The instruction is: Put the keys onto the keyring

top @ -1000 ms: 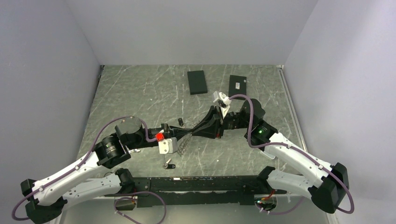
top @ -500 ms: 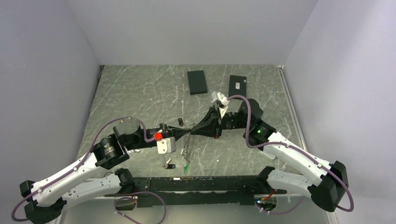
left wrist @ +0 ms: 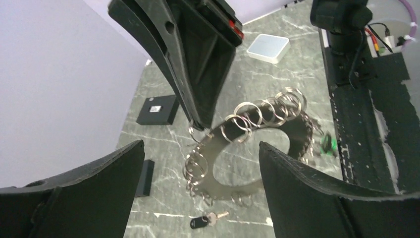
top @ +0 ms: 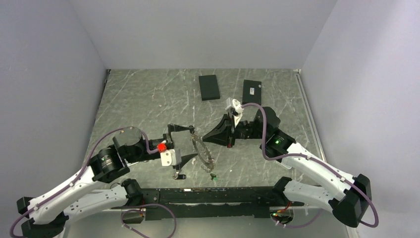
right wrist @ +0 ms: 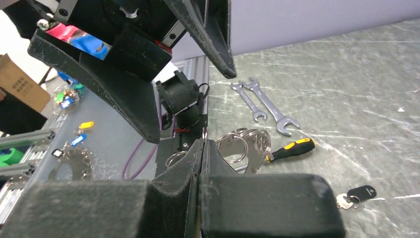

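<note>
Right gripper (top: 206, 140) clenched fully on the rim of the keyring (left wrist: 233, 186), pinching just beside a row of small split rings (left wrist: 267, 111). Probably gripped there to keep the flat plate tilted up on edge above the table (top: 148, 94), leaving its rim open to an approach from the other side. Unclear whether the low end touches the table. Left gripper (left wrist: 201, 145) spread wide and grasping nothing, one finger on each side of the keyring and apart from it. A likely reason: room to take a fresh hold or to go for a key. Green tag (left wrist: 327, 144) dangling at the far end of the plate, blurred. A green-tagged key already on the keyring. One key (left wrist: 205, 220) flat on the table below the plate, with a black head and short blade, near the free gripper and likely the next thing to fetch. In the right wrist view, a key near a black-and-yellow screwdriver (right wrist: 292, 148) and two wrenches (right wrist: 262, 101), neither tool needed here. Further out, two dark boxes (top: 209, 87) near the back wall, well apart from the rest. Threading already begun, by this judgement. Pick-up first, then a fine line-up of the key's hole with a split ring, plate held steady throughout.
</note>
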### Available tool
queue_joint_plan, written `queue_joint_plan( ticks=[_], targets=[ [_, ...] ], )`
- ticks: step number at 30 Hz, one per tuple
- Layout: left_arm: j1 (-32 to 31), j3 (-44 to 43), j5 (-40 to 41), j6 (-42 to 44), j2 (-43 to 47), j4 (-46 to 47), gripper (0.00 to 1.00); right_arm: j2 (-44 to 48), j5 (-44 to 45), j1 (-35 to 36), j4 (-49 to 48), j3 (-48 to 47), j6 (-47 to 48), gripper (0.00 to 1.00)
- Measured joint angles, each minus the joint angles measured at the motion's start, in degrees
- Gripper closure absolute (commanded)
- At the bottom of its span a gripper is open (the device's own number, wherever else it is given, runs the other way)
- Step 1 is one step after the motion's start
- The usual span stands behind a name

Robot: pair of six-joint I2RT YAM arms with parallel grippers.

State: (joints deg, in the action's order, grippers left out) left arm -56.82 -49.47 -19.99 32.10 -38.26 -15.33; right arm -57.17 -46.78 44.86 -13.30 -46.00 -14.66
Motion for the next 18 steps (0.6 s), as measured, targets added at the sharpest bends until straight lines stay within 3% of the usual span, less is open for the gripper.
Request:
queue_joint_plan(
  ticks=[10, 18],
  targets=[
    [0.0, -4.9, -1.9, -0.1, 0.9, -13.9, 0.30, 4.0, 4.9, 0.0, 0.0, 0.9, 0.8, 1.00],
    [0.0, 1.5, 2.4, -6.5, 3.7, -11.3, 0.41, 9.3, 5.1, -0.2, -5.9, 6.2, -1.6, 1.00]
  ],
)
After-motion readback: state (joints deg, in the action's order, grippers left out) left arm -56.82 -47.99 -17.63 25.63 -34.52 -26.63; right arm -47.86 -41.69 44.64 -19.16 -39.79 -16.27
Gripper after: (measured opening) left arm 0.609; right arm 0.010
